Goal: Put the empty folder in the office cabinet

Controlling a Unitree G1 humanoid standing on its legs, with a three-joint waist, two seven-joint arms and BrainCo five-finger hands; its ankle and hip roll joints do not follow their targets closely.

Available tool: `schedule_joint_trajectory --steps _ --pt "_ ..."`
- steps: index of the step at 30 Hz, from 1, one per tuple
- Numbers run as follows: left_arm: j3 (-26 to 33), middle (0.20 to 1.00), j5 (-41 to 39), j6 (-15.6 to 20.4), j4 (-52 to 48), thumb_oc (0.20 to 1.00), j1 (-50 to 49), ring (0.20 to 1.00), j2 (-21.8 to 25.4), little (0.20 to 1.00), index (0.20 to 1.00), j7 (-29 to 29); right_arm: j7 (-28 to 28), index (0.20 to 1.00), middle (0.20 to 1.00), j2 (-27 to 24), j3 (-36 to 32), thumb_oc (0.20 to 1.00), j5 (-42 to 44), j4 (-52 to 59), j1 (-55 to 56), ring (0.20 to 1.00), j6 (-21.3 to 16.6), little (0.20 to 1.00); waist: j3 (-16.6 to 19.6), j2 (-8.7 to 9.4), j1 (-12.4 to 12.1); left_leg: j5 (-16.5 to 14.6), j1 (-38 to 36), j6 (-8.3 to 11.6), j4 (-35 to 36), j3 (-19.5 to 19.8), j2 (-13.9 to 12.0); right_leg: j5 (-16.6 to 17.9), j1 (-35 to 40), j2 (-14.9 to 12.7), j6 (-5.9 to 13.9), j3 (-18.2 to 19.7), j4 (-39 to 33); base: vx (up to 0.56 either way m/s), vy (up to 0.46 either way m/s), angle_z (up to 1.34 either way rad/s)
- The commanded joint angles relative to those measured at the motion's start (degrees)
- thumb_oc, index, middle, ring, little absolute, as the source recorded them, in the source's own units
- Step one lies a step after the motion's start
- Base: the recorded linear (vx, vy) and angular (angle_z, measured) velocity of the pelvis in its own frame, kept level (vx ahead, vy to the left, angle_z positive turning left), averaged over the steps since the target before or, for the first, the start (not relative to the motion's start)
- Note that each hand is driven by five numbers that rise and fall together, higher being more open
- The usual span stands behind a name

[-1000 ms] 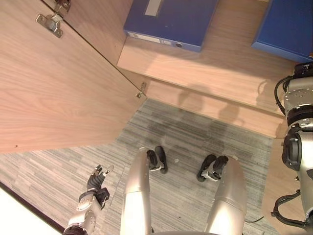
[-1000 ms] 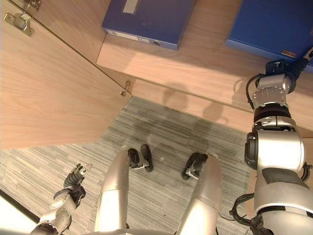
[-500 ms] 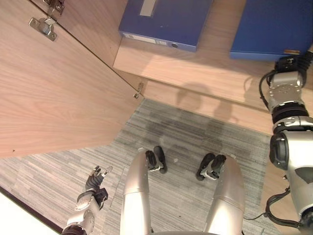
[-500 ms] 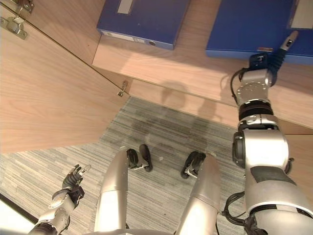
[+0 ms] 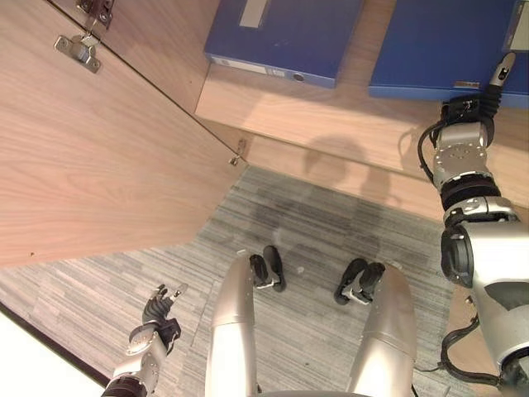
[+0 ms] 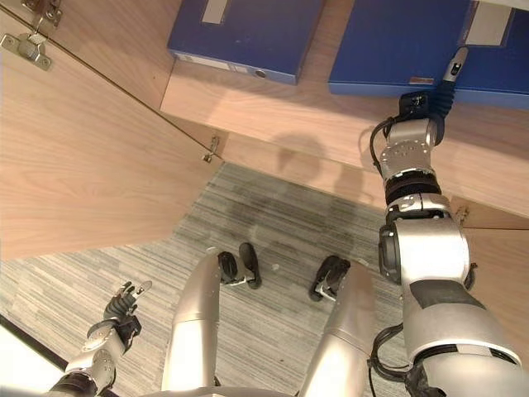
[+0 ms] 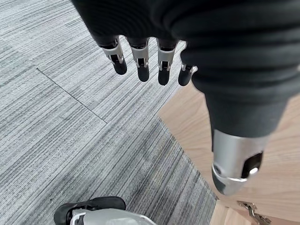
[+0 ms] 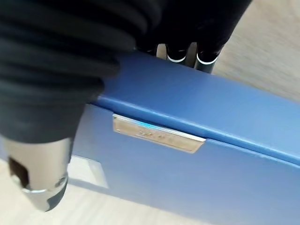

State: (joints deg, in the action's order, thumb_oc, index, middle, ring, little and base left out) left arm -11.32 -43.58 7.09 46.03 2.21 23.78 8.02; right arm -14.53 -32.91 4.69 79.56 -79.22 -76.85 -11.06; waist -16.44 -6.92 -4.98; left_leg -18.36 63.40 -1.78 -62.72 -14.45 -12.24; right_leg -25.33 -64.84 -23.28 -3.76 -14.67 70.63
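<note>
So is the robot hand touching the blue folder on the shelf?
Touching. In the right wrist view, the right robot hand is open, with fingers at the edge of the blue folder.

Silver-grey arms, dark ribbed wrist covers, silver dark-tipped fingers [image 7: 140, 60]

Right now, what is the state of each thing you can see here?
cabinet door: open.
left folder: lying flat on the shelf.
right folder: lying on the shelf, touched at its edge.
right hand: open on the right folder.
left hand: relaxed, empty.
</note>
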Motion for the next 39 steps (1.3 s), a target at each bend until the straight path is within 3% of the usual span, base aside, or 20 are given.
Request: schedule_joint_trajectory --steps 1,4,7,9,13,20,21,25,27,28,29,34,39 --pt "0.9 1.0 0.3 0.2 2.7 1.0 1.2 1.0 5.2 1.0 1.0 -1.9 2.4 1.0 1.0 -6.5 7.4 1.0 -15.3 -6.1 -5.7 1.0 13.5 1.0 0.5 1.94 -1.1 -3.6 -1.4 0.65 2.5 1.8 2.3 -2.2 4.6 0.2 4.31 1.0 -6.2 -0.02 -0.026 0.06" --pt "0.5 1.0 1.0 -0.8 1.7 1.0 0.7 1.0 5.9 1.0 1.0 -3.2 4.8 1.0 1.0 -9.1 9.2 1.0 -19.5 -10.0 -6.5 1.0 16.6 1.0 0.5 1.88 -1.2 -3.6 -1.3 0.63 2.5 1.9 2.4 -2.1 4.5 0.2 4.33 0.8 -6.3 -0.01 -0.021 0.09" --pt "0.3 1.0 1.5 -1.3 0.6 1.0 0.2 1.0 6.4 1.0 1.0 -3.7 4.9 1.0 1.0 -10.3 8.3 1.0 -17.2 -11.2 -6.7 1.0 16.1 1.0 0.6 1.66 -1.7 -3.8 -1.2 0.61 2.6 2.0 2.4 -2.3 4.7 0.1 4.41 0.6 -6.4 0.01 -0.007 0.06" --pt "0.4 1.0 1.4 -1.6 -0.4 1.0 -0.4 1.0 6.1 1.0 1.0 -3.5 4.5 1.0 1.0 -9.7 5.3 1.0 -11.3 -8.2 -6.1 1.0 13.0 1.0 0.7 1.51 -1.7 -3.9 -1.5 0.61 2.6 1.9 2.6 -2.5 4.9 0.2 4.53 0.6 -6.4 0.0 0.0 0.0" --pt "1.7 1.0 1.1 -1.1 0.5 1.0 -1.2 1.0 5.2 1.0 1.0 -2.1 2.6 1.0 1.0 -8.3 0.0 1.0 -0.6 0.2 -5.7 1.0 2.9 1.0 1.1 1.26 -1.7 -3.9 -2.0 0.73 3.2 1.7 2.7 -2.5 5.3 0.2 4.89 0.8 -7.0 0.02 0.016 -0.02" --pt "3.3 1.0 1.5 0.3 2.1 1.0 -1.3 1.0 3.2 1.0 1.0 1.0 1.1 1.0 1.0 0.3 -7.5 1.0 4.4 25.1 0.3 1.0 -13.6 1.0 1.0 1.12 -0.3 -3.6 -2.5 0.93 4.2 1.0 2.7 -2.0 5.5 0.5 5.28 1.1 -7.9 0.0 0.007 -0.02" --pt "3.5 1.0 1.5 0.5 2.5 1.0 -1.2 1.0 3.1 1.0 1.0 1.2 0.6 1.0 1.0 0.8 -7.3 1.0 4.1 26.4 0.6 1.0 -13.8 1.0 1.0 1.19 -0.1 -3.5 -2.4 0.93 4.2 1.1 2.7 -2.0 5.4 0.6 5.28 1.1 -7.9 -0.01 0.019 -0.05" --pt "3.2 1.0 0.3 0.2 2.1 1.0 -1.5 1.0 3.3 1.0 1.0 1.0 -0.5 1.0 1.0 0.5 -2.3 1.0 0.2 26.1 0.2 1.0 -9.2 1.0 0.9 1.67 0.1 -3.2 -1.9 0.84 4.0 1.2 2.6 -1.6 5.0 0.5 5.15 1.3 -7.7 0.0 0.0 0.0" --pt "3.0 1.0 0.3 -0.3 2.1 1.0 -1.5 1.0 3.8 1.0 1.0 0.1 0.0 1.0 1.0 -0.3 2.8 1.0 -3.6 23.8 0.4 1.0 -2.3 1.0 0.8 2.06 0.2 -3.0 -1.7 0.83 4.1 1.2 2.6 -1.3 4.8 0.6 4.86 1.3 -7.8 0.0 0.0 0.0" --pt "3.0 1.0 0.3 -0.3 2.1 1.0 -1.5 1.0 3.6 1.0 1.0 0.1 0.1 1.0 1.0 -0.4 2.9 1.0 -3.6 23.6 0.1 1.0 -2.0 1.0 0.8 1.91 0.3 -2.9 -1.7 0.83 4.1 1.2 2.6 -1.3 4.8 0.6 4.85 1.3 -7.8 0.0 0.0 0.0" --pt "2.8 1.0 0.2 -0.4 2.2 1.0 -1.3 1.0 4.0 1.0 1.0 -0.4 0.7 1.0 1.0 -0.8 5.6 1.0 -5.3 21.7 0.0 1.0 1.4 1.0 0.7 2.16 0.4 -2.8 -1.6 0.85 4.1 1.2 2.4 -1.1 4.6 0.6 4.78 1.3 -7.8 0.0 0.0 0.0" --pt "2.3 1.0 1.0 -2.1 3.3 1.0 -0.3 1.0 5.6 1.0 1.0 -3.3 7.6 1.0 1.0 -3.3 16.2 1.0 -17.7 12.3 1.0 1.0 15.5 1.0 0.0 3.46 0.9 -2.3 -0.8 1.01 4.2 1.1 2.2 -0.4 3.9 0.7 4.33 1.1 -8.1 -0.01 -0.003 0.0" --pt "2.5 1.0 1.7 -2.9 4.6 1.0 0.7 1.0 5.7 1.0 1.0 -4.4 11.4 1.0 1.0 -2.7 19.2 1.0 -24.6 8.0 3.3 1.0 19.5 1.0 -0.3 3.85 1.1 -2.0 -0.2 0.98 4.2 1.1 2.2 0.0 3.4 0.9 4.15 1.1 -8.4 -0.01 -0.002 -0.02"
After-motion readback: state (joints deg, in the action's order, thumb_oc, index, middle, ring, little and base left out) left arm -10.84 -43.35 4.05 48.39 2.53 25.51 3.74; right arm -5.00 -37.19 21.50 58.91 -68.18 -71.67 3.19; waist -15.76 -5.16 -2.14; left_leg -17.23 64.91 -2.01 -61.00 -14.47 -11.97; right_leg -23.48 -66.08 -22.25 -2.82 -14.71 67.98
